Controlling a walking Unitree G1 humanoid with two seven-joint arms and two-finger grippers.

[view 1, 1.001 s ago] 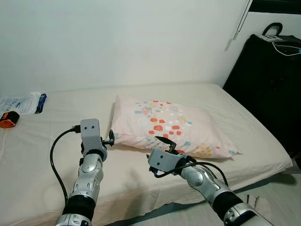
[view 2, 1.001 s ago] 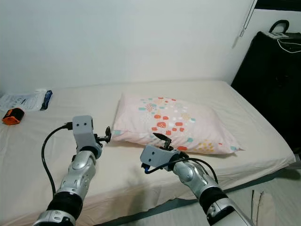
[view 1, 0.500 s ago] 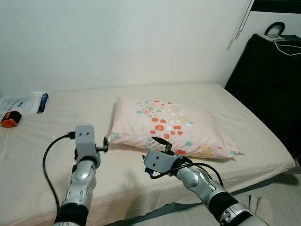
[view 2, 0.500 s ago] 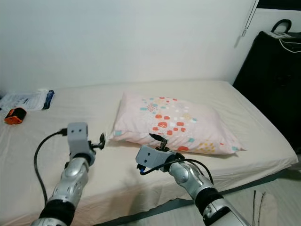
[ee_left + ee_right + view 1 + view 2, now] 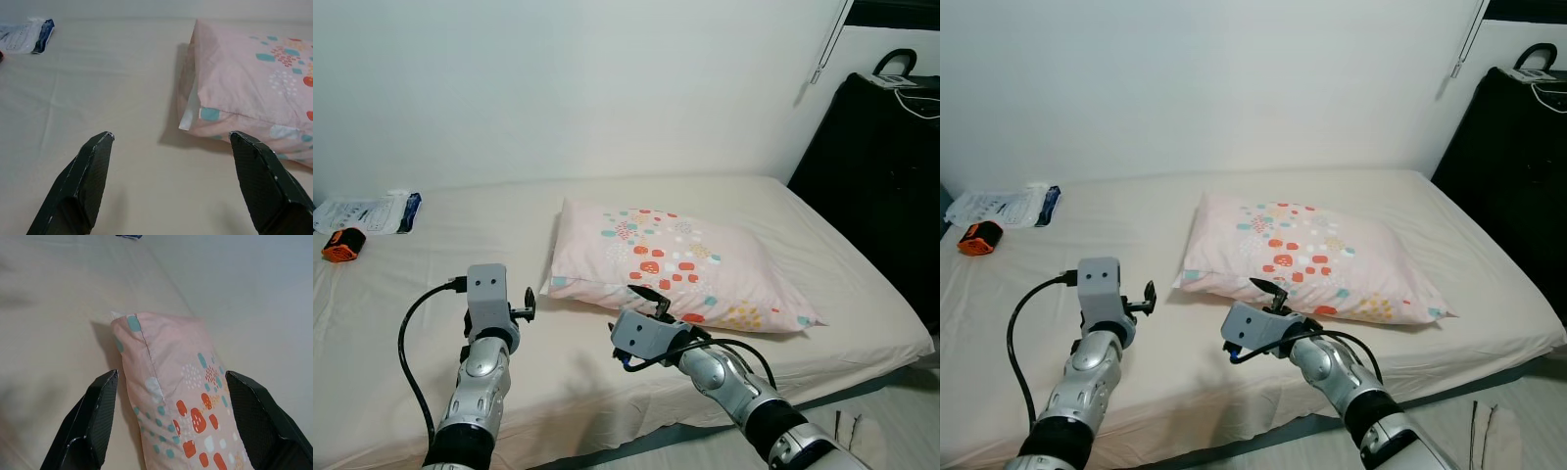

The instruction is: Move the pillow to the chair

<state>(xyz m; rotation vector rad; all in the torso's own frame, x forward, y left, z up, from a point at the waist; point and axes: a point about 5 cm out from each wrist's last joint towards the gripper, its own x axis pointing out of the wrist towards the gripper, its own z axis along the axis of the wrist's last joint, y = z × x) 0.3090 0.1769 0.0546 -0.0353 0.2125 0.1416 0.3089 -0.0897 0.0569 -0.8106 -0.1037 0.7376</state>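
**Pincers at pillow, bed**

Left pincer [image 5: 525, 302]: lower left, fingers spread, just short of pillow [image 5: 675, 262] corner. Right pincer [image 5: 651, 298]: lower centre, fingers apart, short of pillow's near edge. Pillow: mid-frame, flat on bed [image 5: 431, 284]. Orange item [image 5: 342, 245], white packet [image 5: 367, 212]: far left. Black case [image 5: 881, 176]: right. White wall [image 5: 558, 88] behind.

The left gripper [image 5: 525, 304] is drawing back from the pillow [image 5: 680, 261] corner, now hovering apart from it with fingers spread.
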